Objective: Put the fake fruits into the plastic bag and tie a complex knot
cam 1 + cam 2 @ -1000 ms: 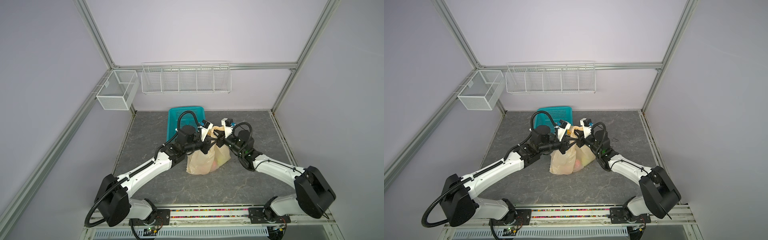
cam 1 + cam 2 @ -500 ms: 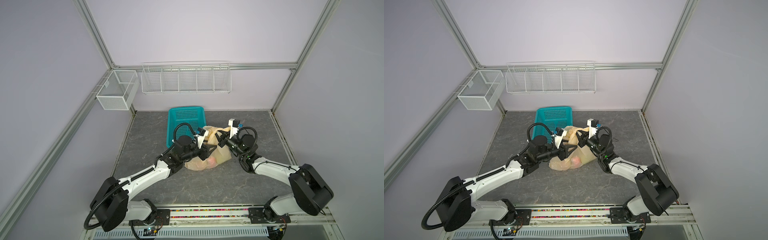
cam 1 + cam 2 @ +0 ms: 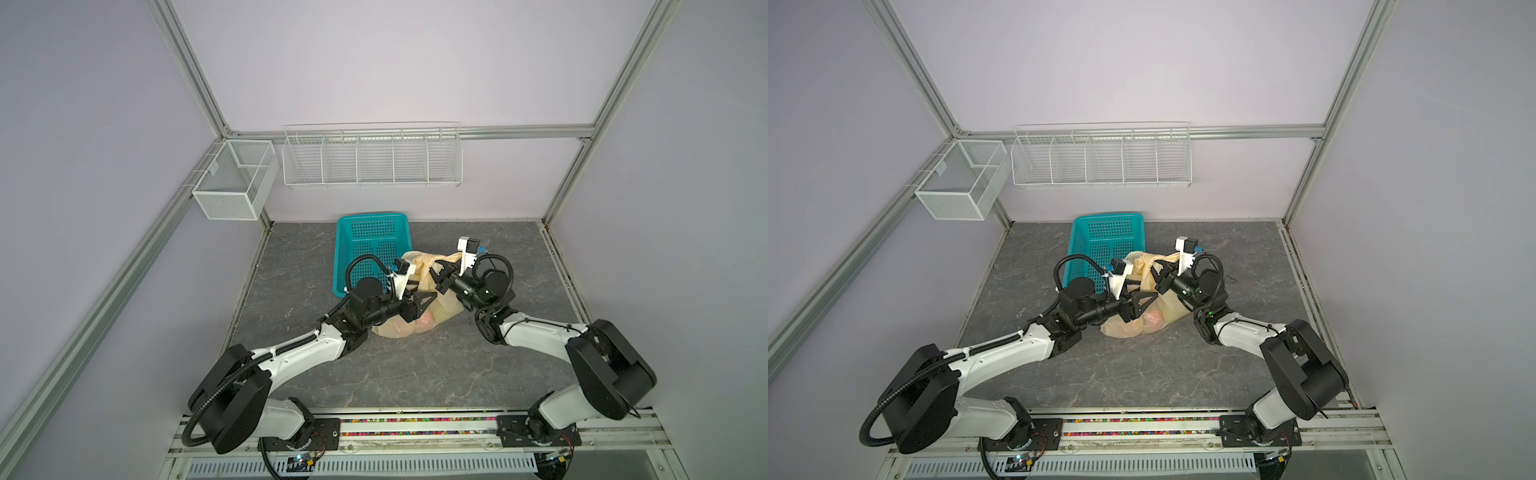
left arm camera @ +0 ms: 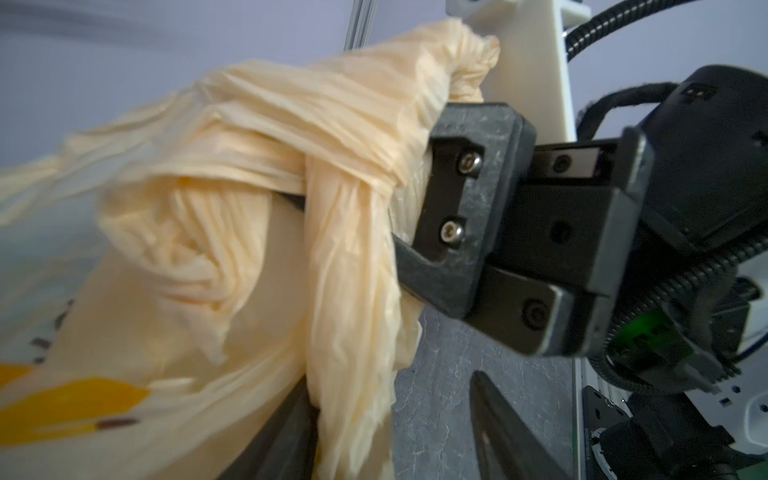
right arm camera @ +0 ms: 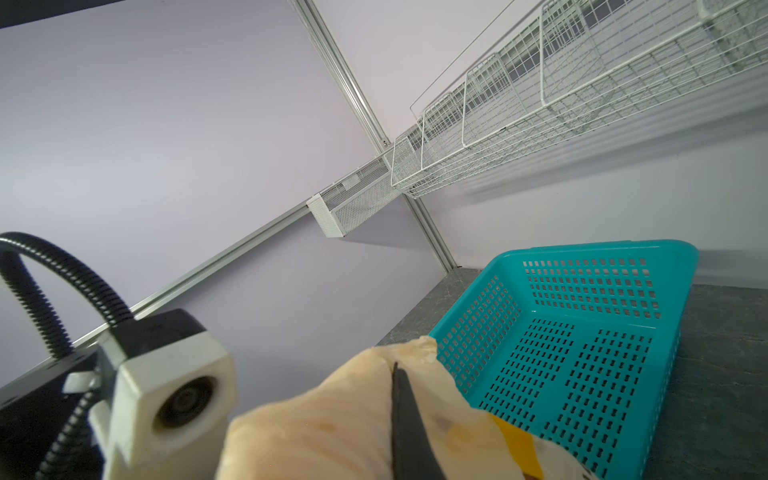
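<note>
Both top views look down; wrist cameras crowd the plastic bag point(image 4: 249, 216).

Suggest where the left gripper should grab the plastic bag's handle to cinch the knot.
Take the free twisted strand close to the knot, jaws across its width. Come from the left arm's side, opposite the right gripper, which seems clamped on the other handle; the open left gripper sits beside that strand.

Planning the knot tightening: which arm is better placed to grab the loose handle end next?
Left, probably. The left gripper, jaws open and empty, sits beside the knot; the right gripper is shut on the plastic bag handle, anchoring it.
</note>
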Tool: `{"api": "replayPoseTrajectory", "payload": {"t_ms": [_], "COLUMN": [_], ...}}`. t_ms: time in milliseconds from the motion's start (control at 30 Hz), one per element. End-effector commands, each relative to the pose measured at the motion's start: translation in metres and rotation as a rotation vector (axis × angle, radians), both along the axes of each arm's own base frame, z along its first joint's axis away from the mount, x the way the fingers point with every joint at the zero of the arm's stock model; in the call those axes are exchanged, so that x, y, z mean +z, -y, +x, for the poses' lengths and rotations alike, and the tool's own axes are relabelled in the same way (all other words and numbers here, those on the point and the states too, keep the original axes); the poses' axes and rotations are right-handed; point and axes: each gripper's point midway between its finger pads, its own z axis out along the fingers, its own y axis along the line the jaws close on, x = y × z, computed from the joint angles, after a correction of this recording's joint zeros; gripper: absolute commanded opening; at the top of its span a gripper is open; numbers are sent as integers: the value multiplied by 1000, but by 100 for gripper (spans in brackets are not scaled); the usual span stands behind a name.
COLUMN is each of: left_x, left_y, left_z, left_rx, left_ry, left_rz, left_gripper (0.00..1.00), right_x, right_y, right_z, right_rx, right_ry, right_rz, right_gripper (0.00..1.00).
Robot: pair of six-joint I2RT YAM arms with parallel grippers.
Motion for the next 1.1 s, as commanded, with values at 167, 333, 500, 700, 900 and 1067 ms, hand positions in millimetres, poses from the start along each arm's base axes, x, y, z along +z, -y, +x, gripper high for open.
{"api": "replayPoseTrajectory", "payload": {"t_ms": [167,333,500,700,900,1067], "left_x": [24,17,15,17,39,63], "left_y": [10,-5,-20,-39,-68,-97], "left_z": [14,7,-8,-18,-21,-9], "left_rx": [33,58,44,71,148,217], "left_ry": [77,113,138,112,163,163], "left_rz": [-116,-39,42,96,133,115], "left_gripper": [66,72,77,81,83,70], "right_x": [22,18,14,12,12,14], "right_y": [3,4,3,3,-1,0], "right_z": [-10,-14,-20,-22,-25,-28], "right_rx": [60,78,112,142,171,197], "right_ry": [15,15,43,65,102,132], "right_rz": [115,87,52,33,-14,-29], "right_gripper": [7,7,7,7,7,7]}}
